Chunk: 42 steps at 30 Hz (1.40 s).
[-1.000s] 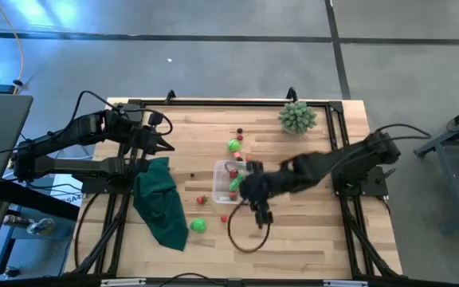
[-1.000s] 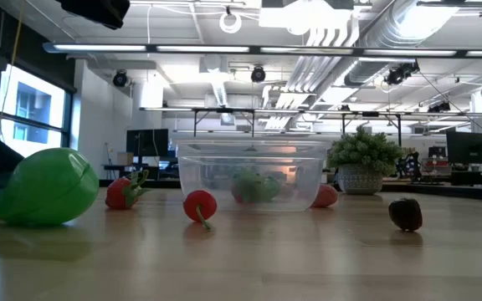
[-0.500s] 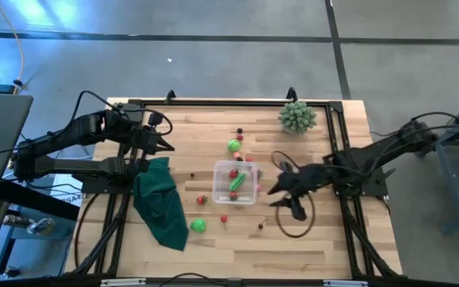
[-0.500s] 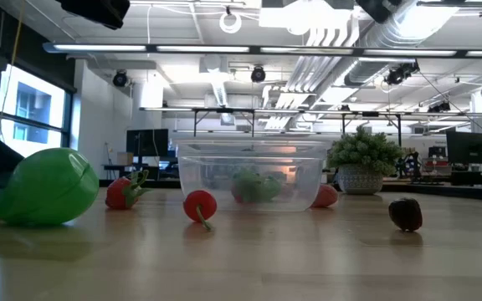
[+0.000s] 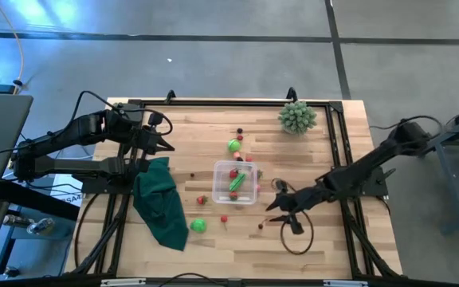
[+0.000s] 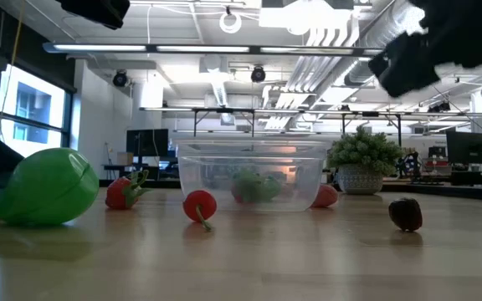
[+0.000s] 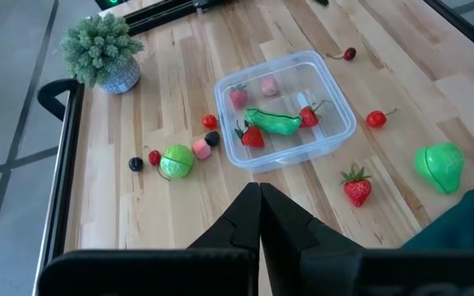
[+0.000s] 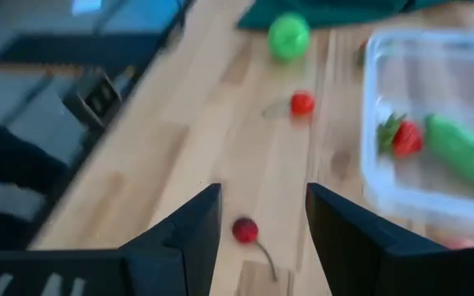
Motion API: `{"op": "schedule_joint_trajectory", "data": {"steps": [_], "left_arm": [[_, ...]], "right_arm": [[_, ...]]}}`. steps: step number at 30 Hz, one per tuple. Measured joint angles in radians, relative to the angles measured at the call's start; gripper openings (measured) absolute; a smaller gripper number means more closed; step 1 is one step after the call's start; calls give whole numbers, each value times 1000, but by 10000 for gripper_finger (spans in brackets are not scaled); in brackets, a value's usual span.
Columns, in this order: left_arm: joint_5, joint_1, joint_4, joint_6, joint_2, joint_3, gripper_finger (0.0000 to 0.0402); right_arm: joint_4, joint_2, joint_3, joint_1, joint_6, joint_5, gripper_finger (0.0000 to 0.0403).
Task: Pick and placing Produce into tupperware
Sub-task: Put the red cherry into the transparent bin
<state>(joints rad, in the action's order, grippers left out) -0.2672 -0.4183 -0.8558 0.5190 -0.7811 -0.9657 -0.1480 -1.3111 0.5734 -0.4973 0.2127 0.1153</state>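
Red cherry (image 8: 245, 229) with a thin stem lies on bare wood, near-right of the tupperware (image 5: 237, 182), apart from it. Right gripper (image 5: 281, 204) hangs just beside it, fingers parted to a middling gap, nothing between them; in the right wrist view the cherry sits in line with that gap. Left gripper (image 7: 260, 215) pinched shut, parked at the far-left of the table (image 5: 325, 251), over the dark green cloth (image 5: 161, 203).

Handling, as a guess: cherry is tiny, light, hard plastic, round, so liable to roll or squirt out of the pads. Take it across the body, not by the stem.

Tupperware holds a green pod (image 7: 273, 122), strawberries and pink bits; thin clear walls, likely to slide if bumped.

Loose around it: green ball (image 5: 198, 226) near-left, strawberry (image 5: 202, 200) left, small red piece (image 5: 224, 218) near, lime-like fruit (image 5: 234, 145) and dark berries far.

Room: open wood near and right of the cherry; table edge well off. Spiky plant (image 5: 297, 117) sits far-right, out of the path.
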Motion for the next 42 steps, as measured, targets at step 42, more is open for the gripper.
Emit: {"op": "schedule_joint_trajectory", "data": {"steps": [42], "left_arm": [[0,0,0,0,0,0,1]], "right_arm": [[-175,-413,53,-1,-64,-71,202]]}}
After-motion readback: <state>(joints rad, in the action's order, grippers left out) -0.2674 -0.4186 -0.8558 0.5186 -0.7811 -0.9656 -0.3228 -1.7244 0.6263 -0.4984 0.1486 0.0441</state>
